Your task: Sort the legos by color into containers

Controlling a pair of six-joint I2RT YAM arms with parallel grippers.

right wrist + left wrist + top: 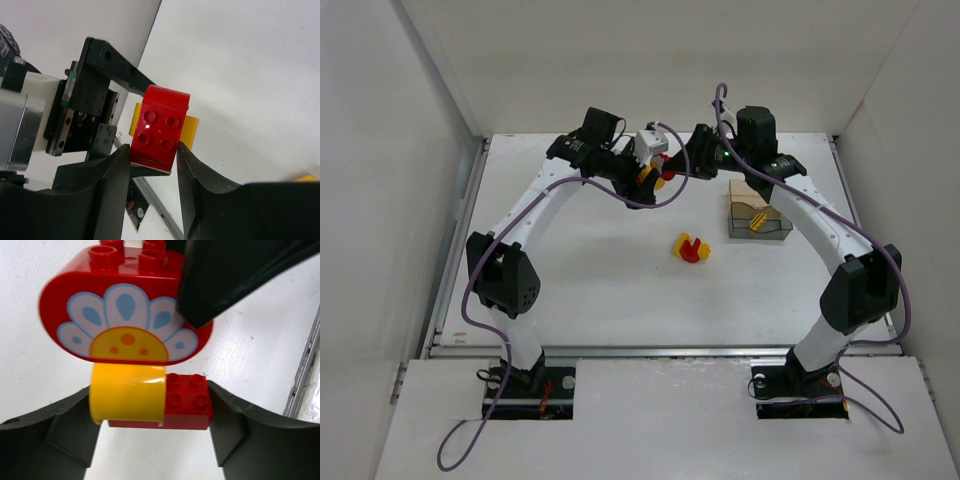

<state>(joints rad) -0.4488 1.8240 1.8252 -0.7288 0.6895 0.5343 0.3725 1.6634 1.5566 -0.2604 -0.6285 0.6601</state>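
Left of the containers, the left gripper clamps the yellow-and-red base while the right gripper pinches the red flower brick, apparently to pull them apart.

The left gripper and right gripper meet far centre, both clamped on one lego clump — no passage between. Containers block far right, loose legos mid-table — left and near lie open.
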